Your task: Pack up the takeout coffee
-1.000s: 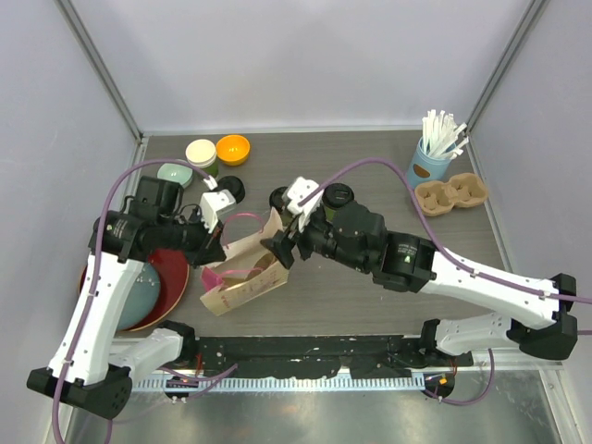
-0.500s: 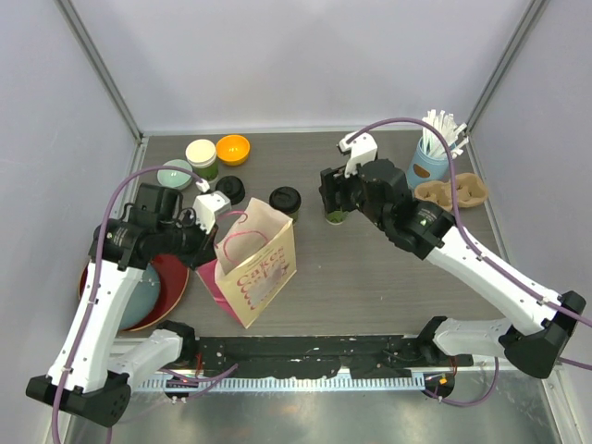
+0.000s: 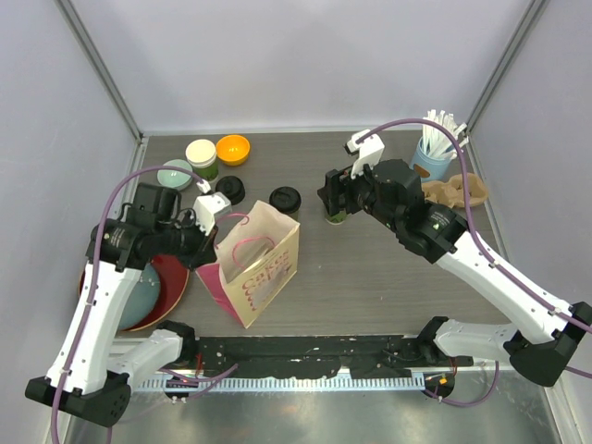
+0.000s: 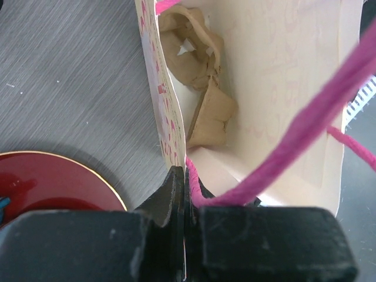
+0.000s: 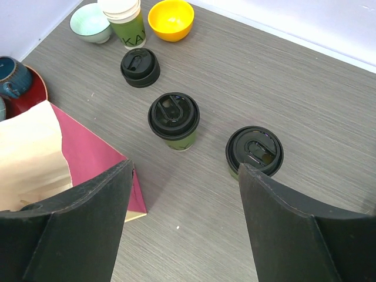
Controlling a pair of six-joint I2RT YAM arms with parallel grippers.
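Right wrist: paper bag (image 5: 32, 147) stands near lidded cup (image 5: 174, 119).

Left arm (image 3: 88, 314): left of frame, bent inward; left gripper (image 4: 184, 176) pinched tight on bag (image 4: 282, 70) rim.
Right arm (image 3: 499, 282): stretched toward upper centre; right gripper (image 5: 185, 170) spread wide, empty.

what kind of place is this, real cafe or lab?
Probably a lab test cell staged as a café counter: bare white enclosure walls around a table, with lidded takeout cups, a paper bag and a cup of straws.
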